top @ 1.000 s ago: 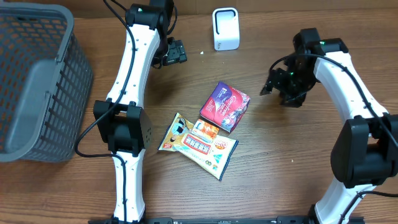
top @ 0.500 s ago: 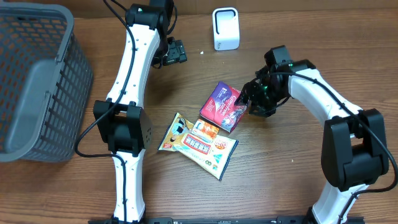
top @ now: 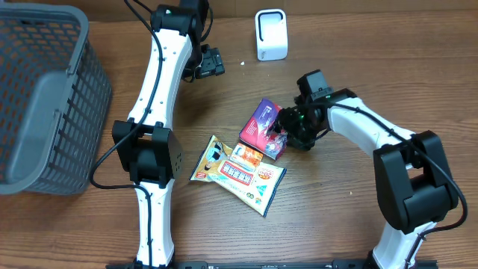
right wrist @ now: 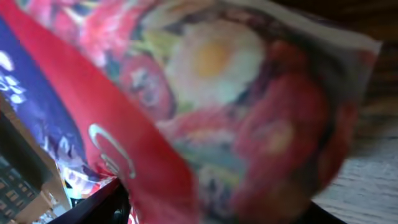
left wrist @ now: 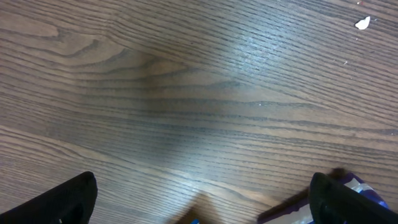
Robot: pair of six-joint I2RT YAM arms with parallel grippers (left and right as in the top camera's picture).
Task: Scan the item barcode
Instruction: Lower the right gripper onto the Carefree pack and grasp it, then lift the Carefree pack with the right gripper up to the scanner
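Swung in from the right, the right gripper (top: pixel 288 132) now crowds the purple-red box (top: pixel 261 123) mid-table; whether its jaws are clamped I cannot tell. The left gripper (top: pixel 212 63) hangs spread wide. The reach looks nearly done: next needs a firm grasp, then turning the barcode toward the white scanner (top: pixel 271 34).

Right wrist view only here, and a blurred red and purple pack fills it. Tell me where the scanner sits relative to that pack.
Observer: The white scanner stands at the far edge of the table, beyond the purple box and well apart from it.
Operator: Report what lies next to the box.
Observer: A flat snack pouch lies right against the box's near edge, on the side away from the scanner.
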